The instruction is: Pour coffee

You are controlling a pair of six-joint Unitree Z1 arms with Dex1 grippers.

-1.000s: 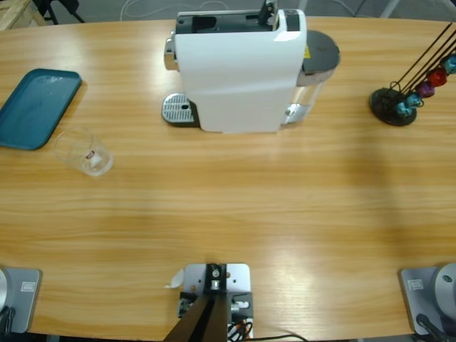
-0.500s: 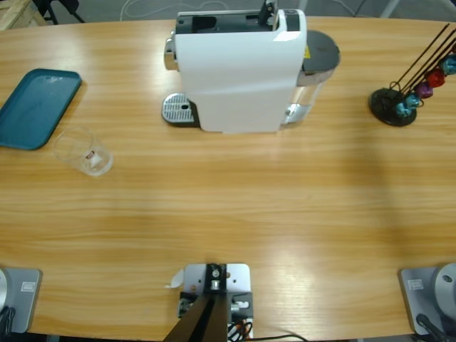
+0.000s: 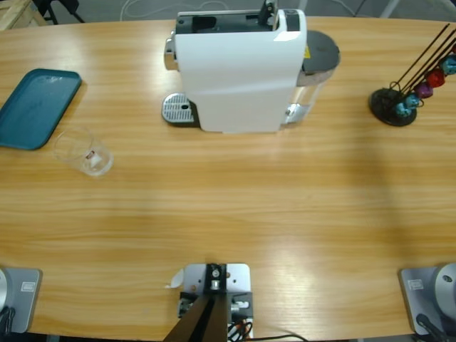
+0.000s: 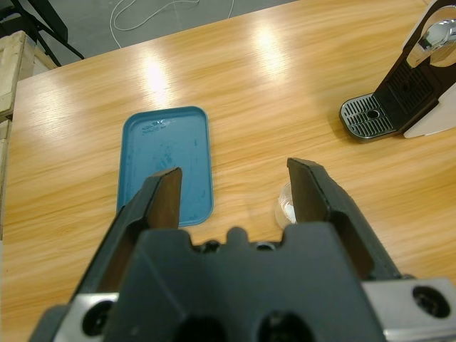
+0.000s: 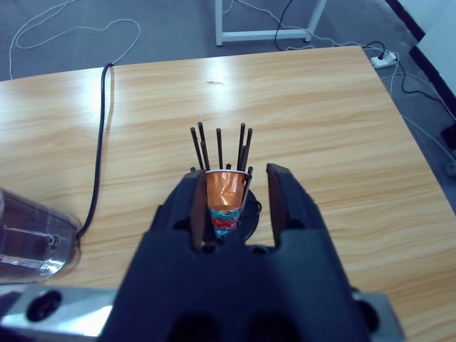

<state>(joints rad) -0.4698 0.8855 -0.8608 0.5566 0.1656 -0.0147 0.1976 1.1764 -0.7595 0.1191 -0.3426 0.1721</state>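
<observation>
Left gripper was seen with jaws spread wide, nothing between them, above the clear glass cup, beside the teal tray. No coffee could be made out in the cup. Right gripper was seen parted, empty, the capsule rack beyond. Coffee machine stood farther back.

My left claw hangs above the counter, jaws spread wide with nothing between them. My right claw sits tilted downward, jaws parted. Neither arm shows in the high view.
</observation>
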